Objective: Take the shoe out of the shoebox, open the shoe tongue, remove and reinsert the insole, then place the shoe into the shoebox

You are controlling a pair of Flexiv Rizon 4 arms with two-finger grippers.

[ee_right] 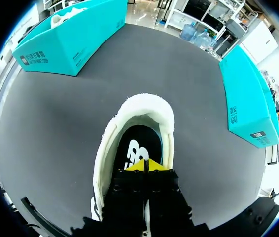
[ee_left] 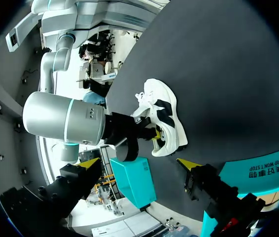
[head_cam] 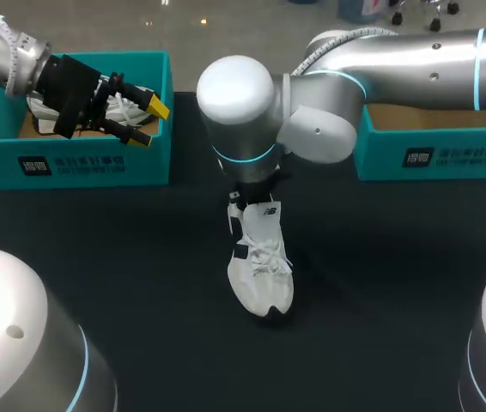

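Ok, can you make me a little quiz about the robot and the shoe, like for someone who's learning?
1. True or false: the white shoe on the table is lying on its side.
2. Where are the yellow tips of the right gripper? A) inside the shoe's opening B) around the laces C) on the shoe's toe
3. Fill in: the left gripper hangs over the left shoebox with its fingers ____.

Key: 1 false, it stands on its sole; 2 A; 3 open.
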